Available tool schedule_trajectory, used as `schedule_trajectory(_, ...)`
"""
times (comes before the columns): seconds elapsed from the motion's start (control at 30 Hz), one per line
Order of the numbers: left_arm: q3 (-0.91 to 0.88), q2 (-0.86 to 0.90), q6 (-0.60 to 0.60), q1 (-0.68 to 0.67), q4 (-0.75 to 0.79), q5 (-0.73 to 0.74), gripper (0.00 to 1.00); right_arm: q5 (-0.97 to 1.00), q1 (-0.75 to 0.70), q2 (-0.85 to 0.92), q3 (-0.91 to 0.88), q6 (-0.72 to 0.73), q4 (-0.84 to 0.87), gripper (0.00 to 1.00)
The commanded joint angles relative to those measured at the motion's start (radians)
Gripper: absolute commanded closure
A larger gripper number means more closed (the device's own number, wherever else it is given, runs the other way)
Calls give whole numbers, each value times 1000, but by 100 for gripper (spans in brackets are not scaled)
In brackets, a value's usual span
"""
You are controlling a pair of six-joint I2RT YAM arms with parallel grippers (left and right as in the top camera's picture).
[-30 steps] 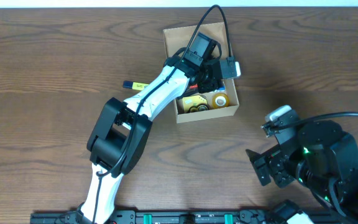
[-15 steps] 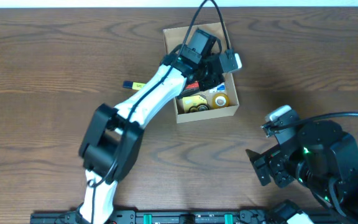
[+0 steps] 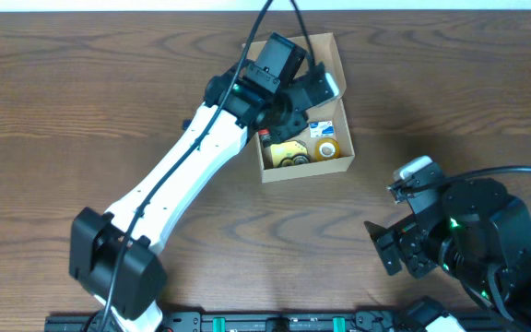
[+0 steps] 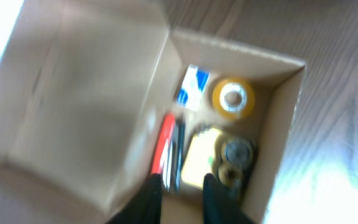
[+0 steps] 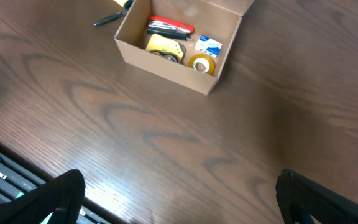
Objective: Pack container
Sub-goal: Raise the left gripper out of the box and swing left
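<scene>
The container (image 3: 307, 169) is a tan cardboard box standing open at the back of the table, its flap lid (image 4: 73, 93) leaning back. Inside lie a yellow tape roll (image 4: 233, 98), a small blue-and-white packet (image 4: 191, 87), a red pen (image 4: 163, 143) and a yellow pad with dark round pieces (image 4: 197, 152). My left gripper (image 4: 182, 179) hovers over the box's left side, its jaws a narrow gap apart with nothing between them. My right gripper (image 5: 179, 186) stands wide open and empty above bare table at the front right, far from the box (image 5: 166, 65).
In the right wrist view a dark pen (image 5: 110, 18) lies on the table just left of the box. The left arm (image 3: 182, 175) stretches diagonally from the front left to the box. The right arm's base (image 3: 468, 240) fills the front right corner.
The left arm has stretched out and swung its gripper up and left over the box, and its jaws have narrowed. The right arm has not moved.
</scene>
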Motion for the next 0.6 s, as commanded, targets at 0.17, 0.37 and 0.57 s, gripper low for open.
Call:
schedule_trajectory(0.17,17,-66,-143,1,-89,-97,94,11,-17,-2,0,14,0,1)
schedule_trajectory(0.37,17,-66,-413,10,-100,-247,94,11,-17,-2,0,14,0,1)
schedule_trajectory(0.57,17,-67,-649,75,-122,-291,94,11,-17,-2,0,14,0,1)
